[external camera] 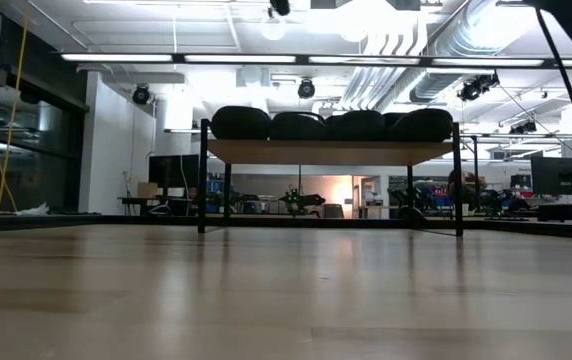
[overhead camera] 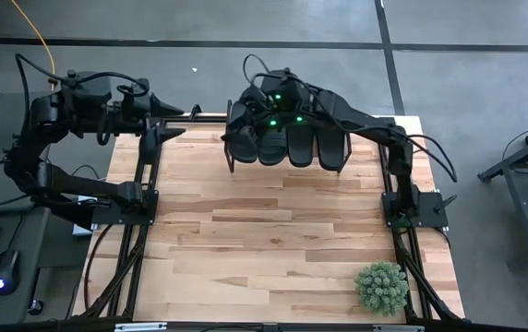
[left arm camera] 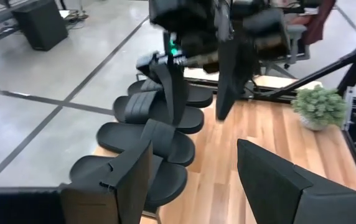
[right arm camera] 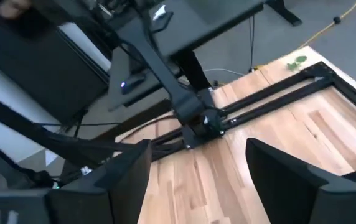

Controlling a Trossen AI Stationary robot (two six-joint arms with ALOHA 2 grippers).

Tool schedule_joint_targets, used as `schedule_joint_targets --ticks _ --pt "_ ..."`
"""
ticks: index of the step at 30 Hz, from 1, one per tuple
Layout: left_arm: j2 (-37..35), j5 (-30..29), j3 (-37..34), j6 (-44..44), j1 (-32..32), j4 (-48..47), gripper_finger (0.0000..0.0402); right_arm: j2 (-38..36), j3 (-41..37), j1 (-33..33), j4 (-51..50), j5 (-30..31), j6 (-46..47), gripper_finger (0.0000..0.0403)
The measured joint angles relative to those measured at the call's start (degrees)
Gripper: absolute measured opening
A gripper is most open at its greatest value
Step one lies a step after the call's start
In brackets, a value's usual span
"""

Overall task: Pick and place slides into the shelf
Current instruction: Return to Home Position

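**Four slides lying on the shelf, both grippers spread and holding nothing**

In the lower right of the high view, a small green plant (overhead camera: 381, 288) is sitting near the corner of the wooden table (overhead camera: 246, 240). The wide middle of the planks is lying bare. In the low view that surface is running back to the shelf (external camera: 331, 151) in the centre of the frame. The shelf is standing upright on thin black legs with its light wooden top level.

The four black slides (overhead camera: 301, 143) are lying side by side on that top, in the upper centre of the high view. They are touching or nearly touching each other. In the low view they are showing as a row of rounded dark humps that fills the top from one end to the other.

The right arm (overhead camera: 389, 138) is reaching in from the right edge of the table. The right gripper (overhead camera: 244, 124) is hanging over the left end of the row. In the left wrist view its two fingers (left arm camera: 172, 93) are pointing down, spread apart and pinching nothing, and the tips are hovering above the straps.

The left gripper (overhead camera: 172, 118) is waiting in the upper left of the high view, over the table's far left corner. It is well apart from the shelf and pointing toward it, with its fingers spread and nothing between them.

Beyond the shelf, the low view is showing a large room with desks under long ceiling lights (external camera: 266, 57).
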Motion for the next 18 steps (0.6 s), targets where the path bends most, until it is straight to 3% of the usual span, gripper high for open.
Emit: schedule_joint_targets --ticks 11,18 --pt "-1.0 3.6 0.0 -1.6 0.0 0.1 0.0216 -6.5 0.0 3.1 0.2 0.6 -0.8 0.0252" --pt "-2.6 8.9 0.0 -3.7 0.0 1.2 0.0216 -10.4 0.0 6.2 0.4 1.0 -3.1 0.0252"
